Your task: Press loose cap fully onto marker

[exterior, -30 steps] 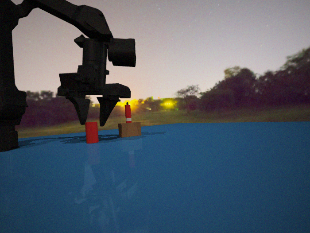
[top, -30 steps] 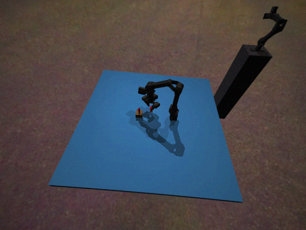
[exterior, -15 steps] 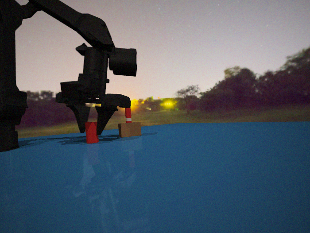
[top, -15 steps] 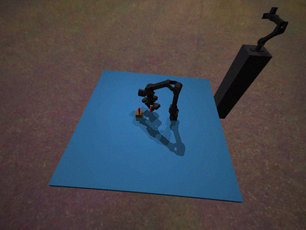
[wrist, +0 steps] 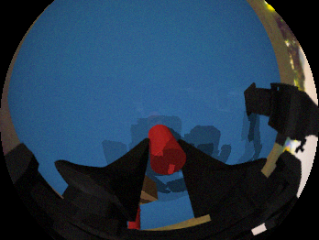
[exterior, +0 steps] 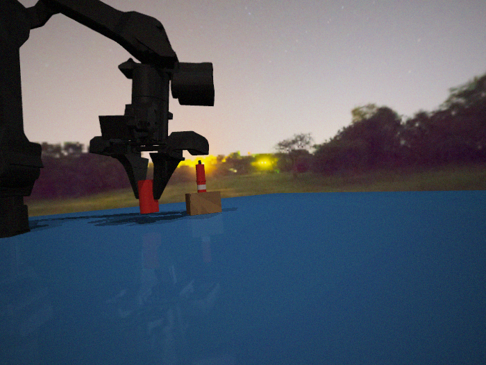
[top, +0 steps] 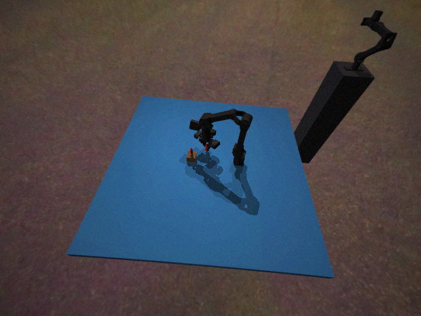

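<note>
The red cap (top: 206, 148) (exterior: 148, 204) (wrist: 168, 158) is between the fingertips of my gripper (top: 207, 145) (exterior: 147, 193) (wrist: 163, 142), which is shut on it. The cap is nearly upright with a slight lean, and its lower end hangs a little above the blue table. The red marker (top: 191, 151) (exterior: 200, 172) with a white band and dark tip stands upright in the brown holder block (top: 191, 158) (exterior: 205, 204) (wrist: 148, 189), beside the gripper. In the wrist view the marker is mostly hidden by a finger.
The blue table (top: 136, 220) (exterior: 314, 274) carries the arm's base (top: 239, 158), which stands on the other side of the cap from the holder block. A tall dark pillar (top: 335, 101) with a second arm (top: 382, 39) stands beyond the table's right edge.
</note>
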Robot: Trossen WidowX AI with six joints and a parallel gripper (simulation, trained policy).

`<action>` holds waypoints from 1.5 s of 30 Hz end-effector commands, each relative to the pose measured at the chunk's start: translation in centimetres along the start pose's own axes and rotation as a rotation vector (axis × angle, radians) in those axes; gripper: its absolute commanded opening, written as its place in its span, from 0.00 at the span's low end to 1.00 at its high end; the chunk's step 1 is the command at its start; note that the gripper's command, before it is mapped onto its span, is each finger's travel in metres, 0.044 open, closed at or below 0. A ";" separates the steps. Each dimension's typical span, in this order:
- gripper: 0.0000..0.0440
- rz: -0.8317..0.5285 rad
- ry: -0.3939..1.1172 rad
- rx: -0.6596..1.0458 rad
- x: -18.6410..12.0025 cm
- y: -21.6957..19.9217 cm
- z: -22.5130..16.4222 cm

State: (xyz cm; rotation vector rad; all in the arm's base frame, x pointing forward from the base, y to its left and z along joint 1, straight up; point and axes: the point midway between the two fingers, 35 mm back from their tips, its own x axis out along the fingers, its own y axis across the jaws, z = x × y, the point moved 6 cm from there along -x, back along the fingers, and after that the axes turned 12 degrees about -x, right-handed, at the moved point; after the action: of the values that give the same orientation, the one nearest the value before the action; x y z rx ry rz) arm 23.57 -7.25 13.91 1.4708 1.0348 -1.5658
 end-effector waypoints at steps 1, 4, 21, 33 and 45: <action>0.08 0.045 -0.004 -0.006 -1.4 0.4 0.0; 0.07 0.065 -0.001 -0.006 -2.2 0.6 0.0; 0.06 0.166 0.027 0.009 -6.4 1.8 -0.8; 0.04 0.201 0.058 0.021 -9.3 2.9 -3.2; 0.00 0.186 0.076 0.021 -11.0 3.7 -6.5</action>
State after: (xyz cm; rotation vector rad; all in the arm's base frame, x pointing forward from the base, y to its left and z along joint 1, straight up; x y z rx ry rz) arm 29.67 -3.83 24.08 1.5957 0.8870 -1.4054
